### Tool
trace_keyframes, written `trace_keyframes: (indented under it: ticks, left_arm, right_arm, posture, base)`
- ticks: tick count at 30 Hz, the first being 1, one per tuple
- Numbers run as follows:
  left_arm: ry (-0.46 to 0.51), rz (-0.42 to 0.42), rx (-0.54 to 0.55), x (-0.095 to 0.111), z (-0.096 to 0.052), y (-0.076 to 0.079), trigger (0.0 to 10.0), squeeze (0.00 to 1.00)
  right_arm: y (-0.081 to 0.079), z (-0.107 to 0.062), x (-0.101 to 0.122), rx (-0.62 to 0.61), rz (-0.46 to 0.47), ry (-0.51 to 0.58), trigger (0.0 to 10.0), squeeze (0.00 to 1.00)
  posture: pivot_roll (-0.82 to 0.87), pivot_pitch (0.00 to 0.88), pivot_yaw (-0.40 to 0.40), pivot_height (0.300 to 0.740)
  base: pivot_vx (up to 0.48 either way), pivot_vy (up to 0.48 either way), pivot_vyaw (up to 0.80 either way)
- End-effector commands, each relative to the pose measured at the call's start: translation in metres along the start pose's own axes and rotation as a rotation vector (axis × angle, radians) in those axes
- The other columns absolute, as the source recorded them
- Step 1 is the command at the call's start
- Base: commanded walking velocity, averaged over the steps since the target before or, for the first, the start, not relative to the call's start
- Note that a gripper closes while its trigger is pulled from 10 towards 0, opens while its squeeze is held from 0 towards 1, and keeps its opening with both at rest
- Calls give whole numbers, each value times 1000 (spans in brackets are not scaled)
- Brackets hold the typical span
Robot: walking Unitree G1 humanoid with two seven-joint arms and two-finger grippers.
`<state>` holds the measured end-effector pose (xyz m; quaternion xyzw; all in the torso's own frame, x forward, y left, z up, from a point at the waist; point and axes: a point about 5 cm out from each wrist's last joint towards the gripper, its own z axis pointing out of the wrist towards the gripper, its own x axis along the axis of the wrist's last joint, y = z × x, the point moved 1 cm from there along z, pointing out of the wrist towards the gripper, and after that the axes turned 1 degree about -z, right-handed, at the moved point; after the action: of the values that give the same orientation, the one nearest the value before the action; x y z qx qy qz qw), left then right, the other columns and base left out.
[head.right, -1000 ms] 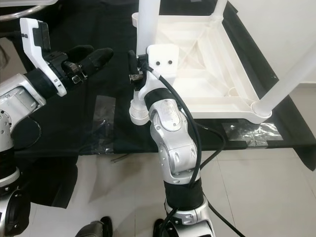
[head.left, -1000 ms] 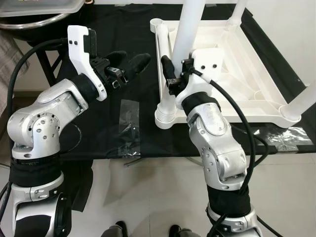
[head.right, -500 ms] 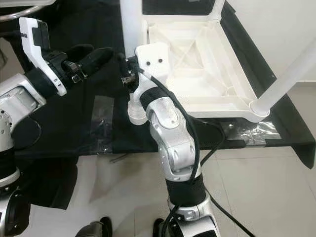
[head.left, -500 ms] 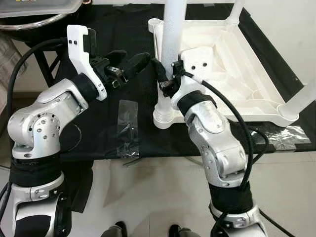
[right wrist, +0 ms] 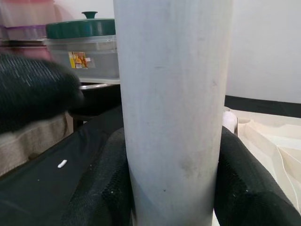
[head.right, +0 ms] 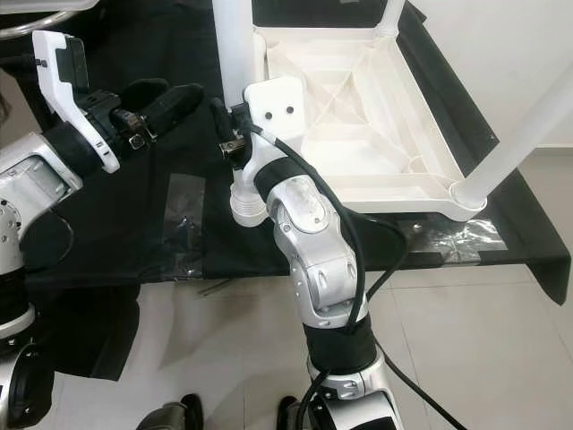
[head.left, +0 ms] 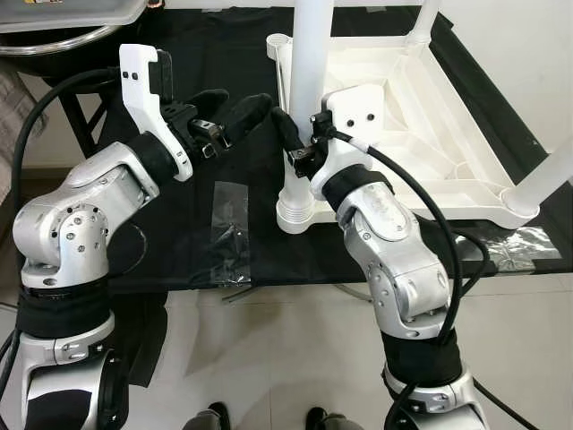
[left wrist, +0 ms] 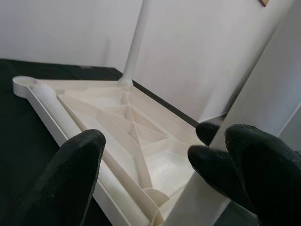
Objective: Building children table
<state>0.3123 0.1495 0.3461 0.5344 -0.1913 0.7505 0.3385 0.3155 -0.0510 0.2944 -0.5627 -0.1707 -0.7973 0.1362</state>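
The white table top lies upside down on the black-covered surface. The right gripper, jaws pinching the leg at the top's near corner, seems to seat it. The left gripper hovers beside that leg, jaws spread. Next, press the leg straight down. White walls stand behind the top.

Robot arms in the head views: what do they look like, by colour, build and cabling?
Both arms are silver metal segments with black fabric bands at the joints. Each wrist carries a white block; the right one shows two small dark holes. The left gripper and right gripper have long black padded fingers. Black cables loop along both arms.
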Motion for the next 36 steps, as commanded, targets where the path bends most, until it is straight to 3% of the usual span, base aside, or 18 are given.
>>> trace_keyframes:
  ticks: [1, 4, 8, 9, 12, 18, 22, 24, 25, 26, 27, 29, 30, 31, 32, 36]
  left_arm:
    - [30, 27, -38, 11, -3, 1, 10000, 0]
    - [41, 34, -61, 17, -4, 3, 10000, 0]
    - [79, 65, -180, 38, -6, 15, 10000, 0]
    - [73, 81, -212, 42, -4, 18, 10000, 1000]
    - [47, 96, -283, 44, 0, 27, 10000, 1000]
    - [18, 134, -400, 46, 26, 43, 10000, 1000]
    - [6, 152, -419, 45, 36, 48, 10000, 1000]
    - [-15, 172, -389, 43, 54, 48, 10000, 1000]
    - [-15, 172, -389, 43, 54, 48, 10000, 1000]
    - [-24, 184, -375, 42, 62, 47, 10000, 278]
    - [-29, 189, -373, 42, 67, 48, 10000, 0]
    - [-30, 188, -384, 43, 71, 49, 10000, 0]
    - [-36, 191, -395, 43, 73, 50, 8784, 0]
    - [-36, 191, -395, 43, 73, 50, 8784, 0]
    - [-40, 191, -405, 44, 74, 51, 0, 0]
    - [-64, 203, -434, 43, 74, 52, 0, 0]
  right_arm:
    - [-5, -8, -56, 35, 70, -269, 10000, 0]
    - [-5, -7, -55, 34, 71, -267, 10000, 0]
    - [-4, -7, -55, 34, 72, -265, 10000, 0]
    - [-4, -6, -55, 33, 72, -265, 10000, 0]
    - [-4, -6, -55, 32, 74, -264, 10000, 0]
    - [-4, -4, -54, 34, 74, -260, 10000, 0]
    - [-4, -4, -53, 36, 75, -258, 10000, 0]
    - [-4, -3, -52, 37, 75, -255, 10000, 0]
    - [-4, -3, -52, 37, 75, -255, 10000, 0]
    - [-4, -3, -52, 37, 75, -254, 10000, 0]
    - [-5, -3, -52, 37, 75, -253, 10000, 0]
    - [-5, -2, -51, 36, 75, -253, 10000, 0]
    - [-5, -2, -51, 35, 75, -253, 10000, 0]
    - [-5, -2, -51, 35, 75, -253, 10000, 0]
    - [-5, -2, -51, 35, 76, -252, 10000, 0]
    - [-5, -2, -51, 32, 76, -253, 10000, 0]
  posture:
    - [98, 252, -32, 740]
    - [98, 252, -32, 740]
    - [96, 254, -33, 740]
    - [98, 253, -34, 740]
    - [99, 253, -34, 740]
    - [97, 246, -33, 740]
    - [96, 247, -33, 740]
    - [96, 247, -30, 740]
    - [96, 247, -30, 740]
    - [95, 247, -29, 740]
    - [93, 249, -27, 740]
    - [92, 250, -26, 740]
    - [92, 250, -25, 740]
    - [92, 250, -25, 740]
    - [92, 252, -23, 740]
    - [93, 255, -22, 740]
  base:
    - [0, 0, 0]
    - [0, 0, 0]
    - [0, 0, 0]
    - [0, 0, 0]
    - [0, 0, 0]
    - [0, 0, 0]
    - [0, 0, 0]
    - [0, 0, 0]
    - [0, 0, 0]
    - [0, 0, 0]
    - [0, 0, 0]
    - [0, 0, 0]
    - [0, 0, 0]
    - [0, 0, 0]
    - [0, 0, 0]
    - [0, 0, 0]
